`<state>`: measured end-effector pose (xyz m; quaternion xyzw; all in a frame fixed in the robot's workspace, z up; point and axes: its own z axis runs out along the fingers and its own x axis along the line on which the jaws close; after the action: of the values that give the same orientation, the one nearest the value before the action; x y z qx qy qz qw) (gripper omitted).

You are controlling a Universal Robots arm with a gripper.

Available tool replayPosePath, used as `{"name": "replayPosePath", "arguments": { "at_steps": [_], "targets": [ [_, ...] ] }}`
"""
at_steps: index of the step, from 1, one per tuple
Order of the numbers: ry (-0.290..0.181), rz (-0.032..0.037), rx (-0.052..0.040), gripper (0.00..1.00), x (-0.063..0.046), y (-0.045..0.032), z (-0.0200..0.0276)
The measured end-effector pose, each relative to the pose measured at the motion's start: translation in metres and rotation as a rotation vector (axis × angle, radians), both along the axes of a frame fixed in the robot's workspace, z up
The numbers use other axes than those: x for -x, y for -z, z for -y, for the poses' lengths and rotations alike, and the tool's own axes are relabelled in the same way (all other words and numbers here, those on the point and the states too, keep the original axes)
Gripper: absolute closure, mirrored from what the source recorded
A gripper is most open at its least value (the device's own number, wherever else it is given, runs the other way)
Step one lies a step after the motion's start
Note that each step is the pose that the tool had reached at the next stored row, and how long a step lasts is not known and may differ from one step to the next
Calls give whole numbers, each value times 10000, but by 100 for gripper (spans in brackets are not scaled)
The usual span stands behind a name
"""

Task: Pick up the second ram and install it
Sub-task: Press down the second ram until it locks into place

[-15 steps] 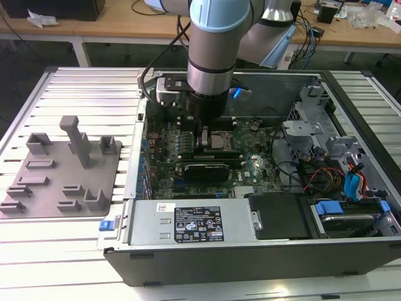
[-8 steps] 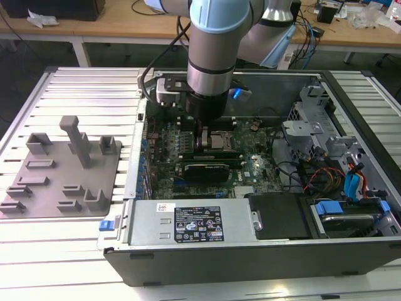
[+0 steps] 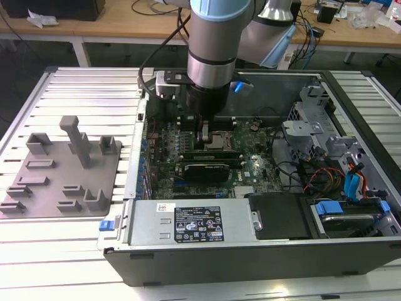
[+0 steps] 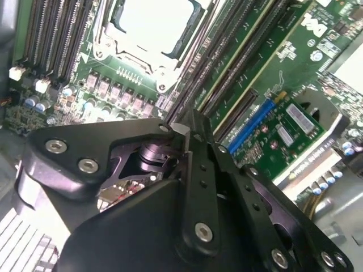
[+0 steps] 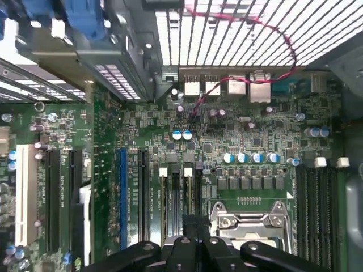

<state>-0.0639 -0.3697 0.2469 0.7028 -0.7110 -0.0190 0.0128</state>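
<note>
Second ram (image 3: 216, 150): long thin stick, standing on edge in motherboard slot just beside CPU socket, right under gripper. Green board edge barely showing, looks seated level.

One computer case (image 3: 188, 222), one grey fixture plate (image 3: 59, 166) (several upright blocks), one processor socket (image 5: 252, 224).

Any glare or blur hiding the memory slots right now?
Second wrist view: the metal processor socket is washed out white by glare, and the black gripper up close is soft. First wrist view: bright light through the ribbed table beyond the case bleaches that area, but the long black memory slots read clearly. Exterior view: evenly lit.
</note>
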Motion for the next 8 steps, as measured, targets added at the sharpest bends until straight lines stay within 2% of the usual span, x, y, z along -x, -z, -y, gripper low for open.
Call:
{"name": "replayPosePath", "arguments": {
  "at_steps": [1,4,8],
  "targets": [
    [1,0,9,92,0,-46,0],
    [1,0,11,92,-6,-47,0],
    [-1,0,9,92,-149,-47,0]
  ]
}}
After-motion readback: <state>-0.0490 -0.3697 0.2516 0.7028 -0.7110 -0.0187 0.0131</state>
